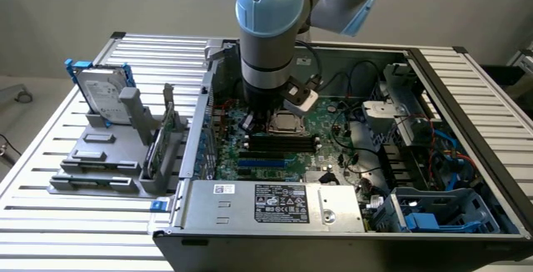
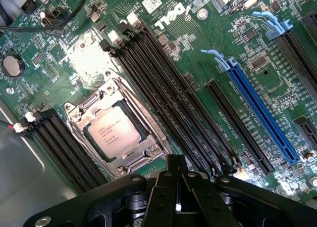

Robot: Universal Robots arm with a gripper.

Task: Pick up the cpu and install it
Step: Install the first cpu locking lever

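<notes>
Slatted surface (image 1: 50, 178) w/ open PC case (image 1: 466, 97): cpu (image 2: 115, 133) sits in socket (image 2: 119, 133), just beside pincer (image 2: 177, 187), which is closed, empty.

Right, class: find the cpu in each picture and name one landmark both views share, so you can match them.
Exterior view: the cpu sits in its socket on the motherboard, just below the arm's wrist, near the case's middle.
Wrist view: the cpu lies inside the metal socket frame, beside the shut pincer.
Shared landmark: the black memory slots alongside the socket.
</notes>
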